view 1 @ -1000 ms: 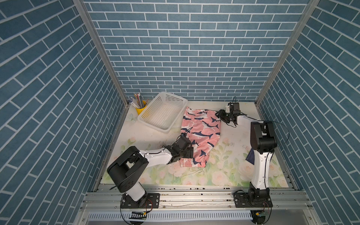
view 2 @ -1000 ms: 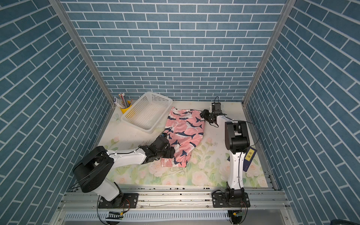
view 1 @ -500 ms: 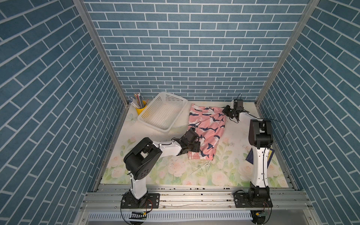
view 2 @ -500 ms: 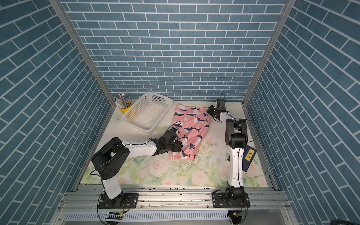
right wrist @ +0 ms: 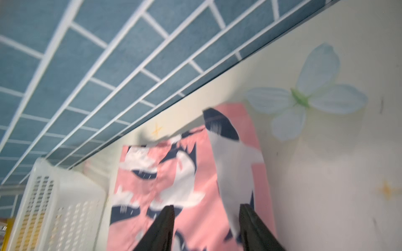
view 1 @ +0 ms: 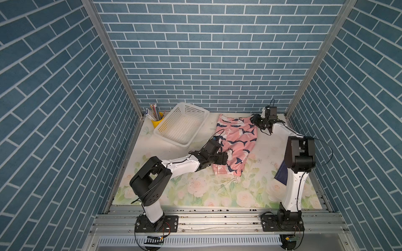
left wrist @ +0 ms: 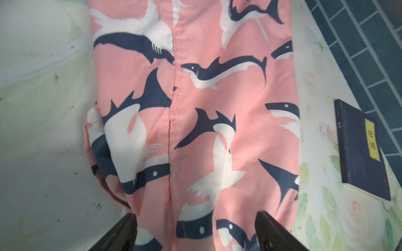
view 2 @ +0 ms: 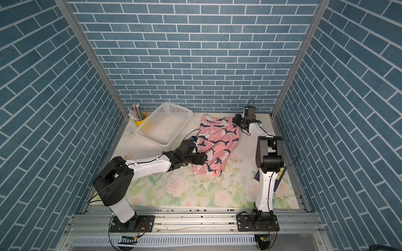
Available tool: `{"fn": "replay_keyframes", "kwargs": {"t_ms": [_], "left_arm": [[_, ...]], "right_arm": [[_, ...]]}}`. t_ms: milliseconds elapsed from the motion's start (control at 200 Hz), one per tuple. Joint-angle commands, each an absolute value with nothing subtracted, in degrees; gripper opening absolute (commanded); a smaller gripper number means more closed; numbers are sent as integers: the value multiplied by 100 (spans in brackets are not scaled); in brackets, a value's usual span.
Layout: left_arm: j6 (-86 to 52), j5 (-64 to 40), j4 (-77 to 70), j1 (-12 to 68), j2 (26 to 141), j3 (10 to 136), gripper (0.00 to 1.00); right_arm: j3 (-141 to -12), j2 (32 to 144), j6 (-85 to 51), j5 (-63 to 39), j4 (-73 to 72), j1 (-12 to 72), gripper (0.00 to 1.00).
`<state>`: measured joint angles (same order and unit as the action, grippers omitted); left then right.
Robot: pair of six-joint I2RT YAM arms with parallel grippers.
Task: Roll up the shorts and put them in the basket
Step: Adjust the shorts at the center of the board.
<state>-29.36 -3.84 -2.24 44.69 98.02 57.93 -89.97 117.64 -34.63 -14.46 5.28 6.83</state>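
While I'm looking down the wrist cams, the left claw (left wrist: 195,217) is spread wide with nothing pinched, and the shorts (left wrist: 195,113) lie spread out right under and ahead of its fingers. Right claw (right wrist: 206,208) sits roughly half open over a corner of them, a lifted flap of fabric against one finger; too blurry to tell if it's gripping.
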Motion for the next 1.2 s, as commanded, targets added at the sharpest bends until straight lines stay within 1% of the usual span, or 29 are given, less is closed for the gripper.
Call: {"fn": "replay_keyframes", "kwargs": {"t_ms": [0, 120, 165, 270, 300, 320, 340, 365, 450, 500, 570, 650, 725, 865, 945, 1040, 1195], "left_arm": [[-2912, -539, -4, 4401, 9580, 5423, 83], [-2928, -632, -44, 4377, 9116, 4993, 83], [-2878, -609, 78, 4355, 8996, 4920, 81], [-2754, -799, 22, 4278, 8765, 4590, 78], [-2763, -882, -43, 4227, 8690, 4463, 78], [-2785, -931, -106, 4192, 8642, 4371, 79], [-2813, -1008, -188, 4150, 8596, 4276, 80], [-2871, -1101, -305, 4098, 8529, 4158, 82], [-2989, -1450, -792, 4023, 8336, 3802, 90], [-3049, -1611, -981, 4021, 8339, 3715, 92], [-3078, -1899, -1238, 4017, 8474, 3621, 93], [-3133, -2209, -1630, 4019, 8637, 3505, 92], [-3237, -2335, -1973, 4019, 8714, 3374, 92], [-3468, -2217, -2482, 4021, 8624, 3080, 92], [-3543, -2106, -2506, 4008, 8628, 2984, 91], [-3661, -2083, -2728, 4008, 8654, 2770, 92], [-3773, -2097, -3032, 4008, 8867, 2832, 93]], "right_arm": [[-7998, 10616, -3211, -1425, 369, 1059, 53], [-6727, 9636, -2982, -1362, 375, 1767, 52], [-6260, 9280, -2942, -1326, 330, 1998, 49], [-5429, 8567, -2979, -1265, 285, 2567, 37], [-5178, 8380, -3035, -1319, 175, 2712, 32], [-5012, 8255, -3063, -1350, 82, 2798, 26], [-4868, 8155, -3096, -1338, 21, 2913, 23], [-4737, 8039, -3130, -1282, -3, 3029, 23], [-4394, 7844, -3192, -1155, -47, 3246, 25], [-4230, 7839, -3275, -1100, -84, 3254, 24], [-4102, 7928, -3296, -1271, -284, 3265, 14], [-3980, 8037, -3322, -1597, -607, 3327, 9], [-3999, 8233, -3197, -1919, -786, 3430, 8], [-4165, 8512, -3021, -2388, -1062, 3598, 7], [-4388, 8757, -2881, -2471, -924, 3646, 6], [-4587, 9097, -2818, -2522, -826, 3662, 7], [-4686, 9676, -2875, -2274, -742, 3528, 6]]}}
